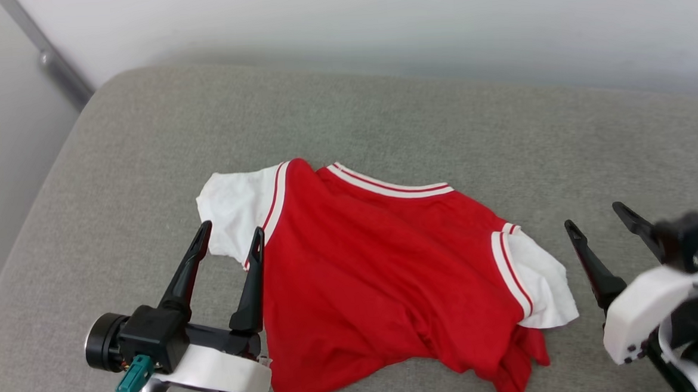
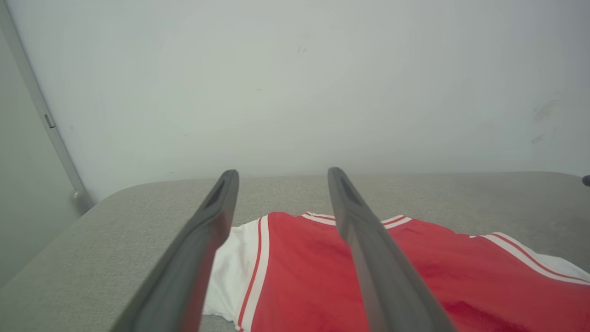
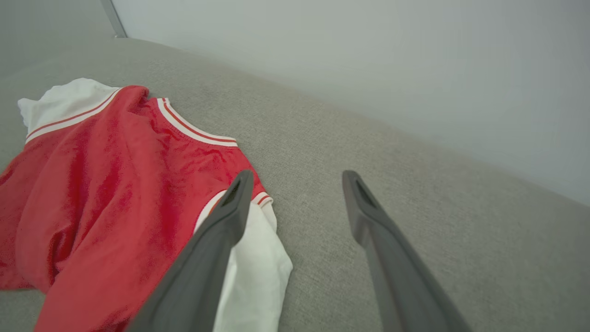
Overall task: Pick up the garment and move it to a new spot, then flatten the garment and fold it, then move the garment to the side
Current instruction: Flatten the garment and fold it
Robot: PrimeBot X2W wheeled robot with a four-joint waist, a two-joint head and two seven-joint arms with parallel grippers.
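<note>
The garment [image 1: 376, 266] is a soft knit shirt. Its body is bright red and its short sleeves are white, with red-and-white striped bands at the neck and where the sleeves join. It lies spread but rumpled on a grey padded surface [image 1: 381, 116] that has a coarse woven cover and a rounded corner, near its front edge, with the neck band toward the pale wall [image 1: 376, 21]. The face turned up is plain red, creased with shallow ridges.

In the head view only the left corner of the lower hem reaches about to the bottom edge. The hem corner on the robot's right is bunched into a heap of folds, so its outline is hard to read. The body of the right arm's wrist is blurred.

The left fingers [image 1: 183, 276] are long, dark, matte and tapering. They stand wide apart and grip nothing. Their tips lie over the white sleeve on the robot's left, and in the left wrist view [image 2: 368, 258] the sleeve seam shows between them [image 2: 299, 276]. I cannot tell whether they touch the cloth.

The right fingers [image 1: 591, 264] are also spread wide and empty. They sit beside the other white sleeve, apart from it in the head view. In the right wrist view [image 3: 387, 258] one finger crosses that sleeve [image 3: 106, 193] and the other is over bare grey cover.
</note>
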